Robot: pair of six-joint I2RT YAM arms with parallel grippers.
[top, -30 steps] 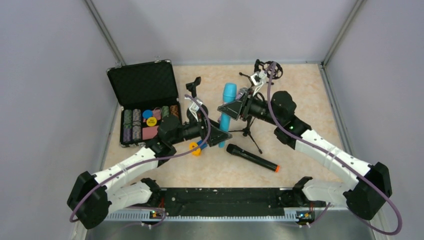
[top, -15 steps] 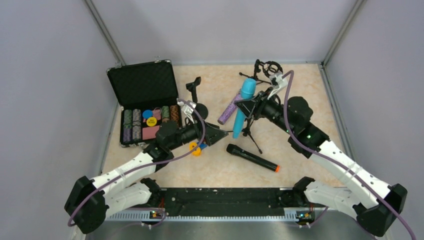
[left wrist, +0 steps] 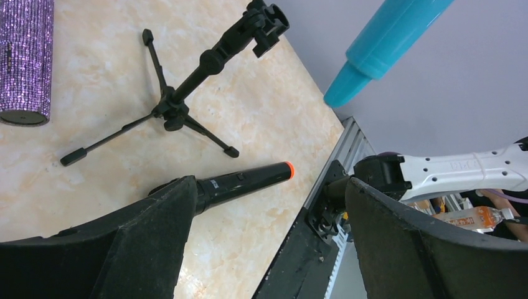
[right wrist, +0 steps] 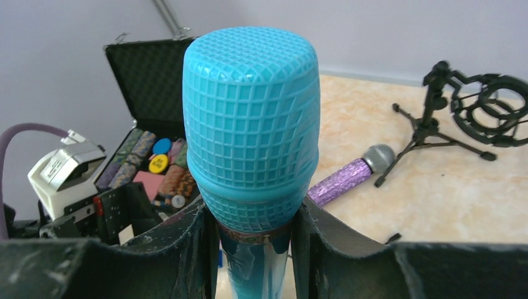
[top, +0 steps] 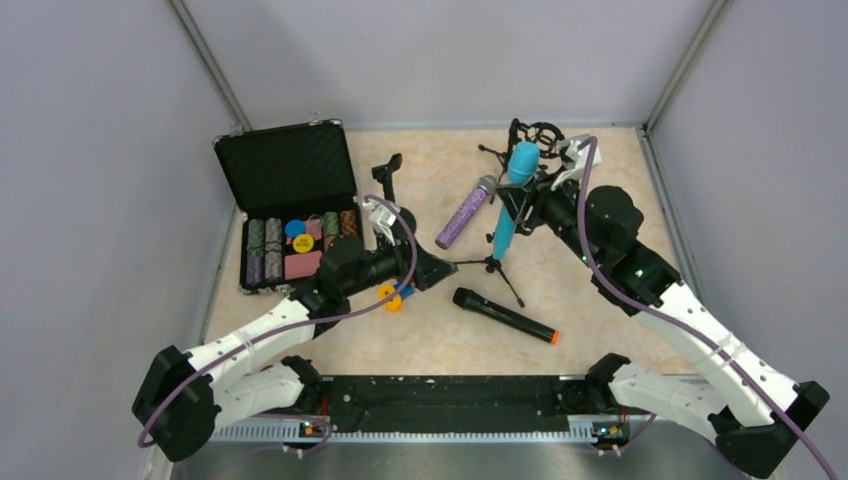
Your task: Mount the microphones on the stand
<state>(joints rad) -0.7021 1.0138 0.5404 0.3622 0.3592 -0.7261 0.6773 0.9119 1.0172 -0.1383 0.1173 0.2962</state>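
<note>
My right gripper (top: 513, 200) is shut on the light-blue microphone (top: 512, 195) and holds it off the table, steeply tilted, head up near the shock-mount stand (top: 537, 135). In the right wrist view the fingers (right wrist: 187, 249) clamp it just below its grille (right wrist: 252, 118). The purple microphone (top: 465, 212) lies on the table left of it. The black microphone with the orange end (top: 505, 316) lies in front. A small tripod stand (top: 490, 265) sits between them. My left gripper (top: 437, 272) is open and empty, well above the table by the tripod; its view shows the black microphone (left wrist: 243, 180).
An open black case (top: 285, 170) of poker chips stands at the back left. A black clip stand (top: 387, 175) is beside it. A small orange-and-blue object (top: 393, 295) lies under my left wrist. The black rail (top: 440, 395) runs along the near edge.
My right arm has lifted the light-blue microphone and carried it right and toward the back, turning it more upright. The purple microphone is now uncovered. My left gripper has hardly moved.
</note>
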